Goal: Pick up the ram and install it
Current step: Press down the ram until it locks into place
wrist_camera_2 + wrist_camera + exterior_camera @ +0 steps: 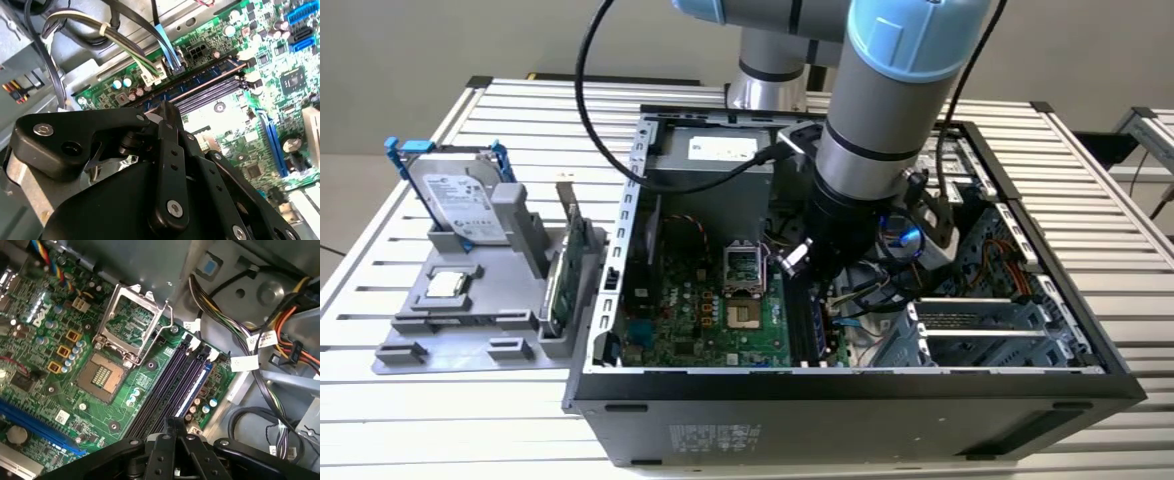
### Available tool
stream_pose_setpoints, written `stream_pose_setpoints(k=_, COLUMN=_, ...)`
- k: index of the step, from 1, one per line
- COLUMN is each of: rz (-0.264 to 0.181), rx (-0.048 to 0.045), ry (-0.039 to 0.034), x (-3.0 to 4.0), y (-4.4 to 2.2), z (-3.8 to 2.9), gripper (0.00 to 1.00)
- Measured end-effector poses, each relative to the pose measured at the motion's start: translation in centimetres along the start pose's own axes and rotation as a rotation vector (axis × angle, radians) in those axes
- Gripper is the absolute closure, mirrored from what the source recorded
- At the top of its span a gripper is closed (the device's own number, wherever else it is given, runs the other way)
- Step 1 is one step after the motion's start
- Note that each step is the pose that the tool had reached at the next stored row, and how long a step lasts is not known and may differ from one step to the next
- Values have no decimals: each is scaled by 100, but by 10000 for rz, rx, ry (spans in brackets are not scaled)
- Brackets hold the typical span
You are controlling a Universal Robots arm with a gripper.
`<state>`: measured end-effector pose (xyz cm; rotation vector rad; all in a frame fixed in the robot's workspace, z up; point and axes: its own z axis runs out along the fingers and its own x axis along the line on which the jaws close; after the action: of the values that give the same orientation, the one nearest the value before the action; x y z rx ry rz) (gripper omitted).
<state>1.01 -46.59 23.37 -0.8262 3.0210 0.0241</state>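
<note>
— Fingers (168, 150) first: how do they stand?

— Drawn in narrow, tips close together, and I see nothing clamped between them in either wrist view. The gripper (803, 262) is down inside the open computer case (854, 385), low over the motherboard (45, 340).

— And the ram?

— The ram (197, 385) is not in the fingers. It lies lengthwise in one of the memory slots (167, 382), the one farthest from the processor socket (102, 375). The dark slots nearer the socket hold nothing.

— How close is the gripper to it?

— In the first wrist view the gripper's tip (175, 422) sits at one end of the slot bank, on the side away from the socket and just beside the stick's near end. I cannot tell whether it touches the stick. In the second wrist view the ram (200, 79) runs on beyond the fingertips as a thin blue line beside the dark slots.

— Fully seated?

— Cannot tell. It lies straight along its slot, level with the others.

— From outside?

— In the exterior view the blue stick (821, 320) stands beside the socket (744, 318), towards the exterior view's right, with the gripper directly above its far end.
</note>
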Motion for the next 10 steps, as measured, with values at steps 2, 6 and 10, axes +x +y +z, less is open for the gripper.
stream_pose_setpoints(k=2, rz=-250, rx=-3, ry=4, x=-1, y=-1, z=0, gripper=100)
stream_pose_setpoints(k=6, rz=-754, rx=-12, ry=9, x=-1, y=-1, z=0, gripper=100)
stream_pose_setpoints(k=10, rz=-1256, rx=-18, ry=17, x=-1, y=-1, z=0, gripper=100)
